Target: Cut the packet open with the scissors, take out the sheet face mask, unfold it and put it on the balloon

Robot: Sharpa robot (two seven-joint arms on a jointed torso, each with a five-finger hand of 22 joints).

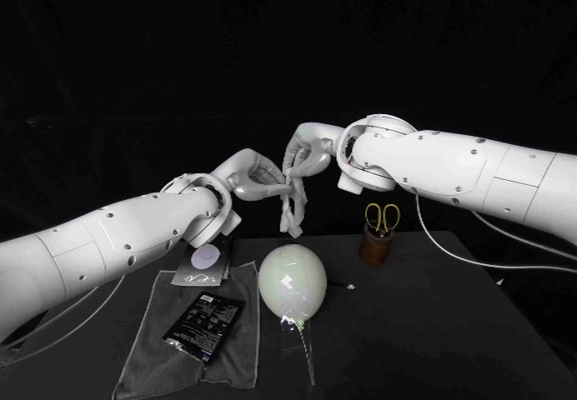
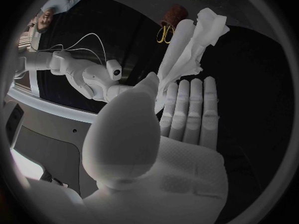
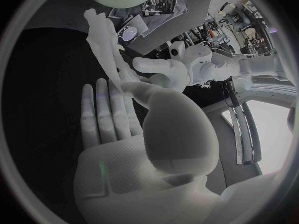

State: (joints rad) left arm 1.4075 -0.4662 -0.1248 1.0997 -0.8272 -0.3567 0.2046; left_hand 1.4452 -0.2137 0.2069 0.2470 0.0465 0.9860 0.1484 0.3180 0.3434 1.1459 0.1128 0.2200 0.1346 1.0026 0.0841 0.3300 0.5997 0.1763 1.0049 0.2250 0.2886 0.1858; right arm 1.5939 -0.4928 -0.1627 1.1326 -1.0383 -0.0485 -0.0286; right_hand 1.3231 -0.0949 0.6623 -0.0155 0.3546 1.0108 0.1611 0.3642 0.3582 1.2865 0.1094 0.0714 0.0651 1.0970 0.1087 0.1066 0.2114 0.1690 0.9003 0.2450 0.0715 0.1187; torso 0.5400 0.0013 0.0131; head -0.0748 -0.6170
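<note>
Head view: sheet mask [image 1: 293, 200] out of its packet and held in the air by the right hand, above the far end of the balloon [image 1: 293, 283]. It hangs as a narrow, bunched strip, not spread out. Left wrist view shows the mask [image 2: 187, 50] as a folded, crumpled sheaf.

- Left hand [image 1: 255, 177]: fingers [image 2: 187, 109] and thumb still part open around the mask's upper part.
- Right hand [image 1: 315, 154]: pinching the mask near its top, close against the left hand. Right wrist view has the other fingers [image 3: 106, 109] lying straight beside the sheet [image 3: 102, 40].
- Balloon lies on the worktop [image 1: 457, 333], pale and bare, nothing on it.
- Scissors [image 1: 383, 215] stand handles-up in a brown holder [image 1: 376, 246], just right of the balloon and apart from both hands.
- Two dark packets, one with a round pale label [image 1: 204, 265] and one black [image 1: 204, 325], lie on a grey cloth [image 1: 144, 342] left of the balloon. Cannot tell which was cut.

Judgement: cutting and removal look done. Unfolding is the step in hand and barely advanced. Spreading the sheet and laying it over the balloon are left.
</note>
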